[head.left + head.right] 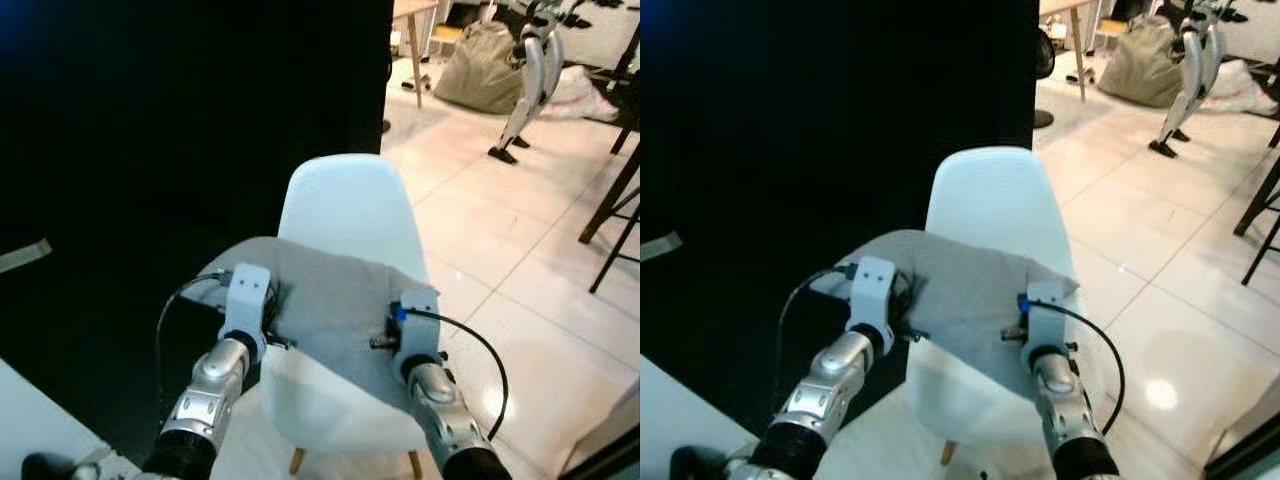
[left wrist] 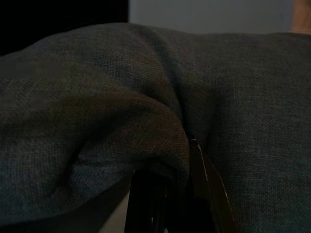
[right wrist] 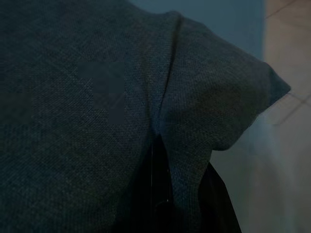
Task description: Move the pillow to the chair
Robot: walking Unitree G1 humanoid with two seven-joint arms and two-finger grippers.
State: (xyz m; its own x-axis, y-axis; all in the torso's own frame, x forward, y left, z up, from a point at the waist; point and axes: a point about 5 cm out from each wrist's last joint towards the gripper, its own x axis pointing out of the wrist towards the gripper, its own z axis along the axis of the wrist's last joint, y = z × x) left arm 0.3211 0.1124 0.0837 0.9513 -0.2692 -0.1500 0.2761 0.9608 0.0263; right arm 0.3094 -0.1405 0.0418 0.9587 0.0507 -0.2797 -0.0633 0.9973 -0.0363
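A grey fabric pillow (image 1: 325,300) hangs over the seat of a white moulded chair (image 1: 345,205) with wooden legs. Both arms hold it from the near side. My left gripper (image 1: 262,318) is shut on the pillow's left part, and the left wrist view shows cloth (image 2: 146,111) bunched over the black fingers (image 2: 206,194). My right gripper (image 1: 400,330) is shut on the right part near its corner, with fabric (image 3: 97,121) folded around its fingers (image 3: 160,194). The pillow's underside and the chair seat beneath it are hidden.
A tall black panel (image 1: 190,150) stands left of and behind the chair. White tiled floor (image 1: 500,250) spreads to the right. Farther back are a beige sack (image 1: 485,70), another robot's legs (image 1: 525,90), a wooden table leg (image 1: 413,50) and dark furniture legs (image 1: 615,210).
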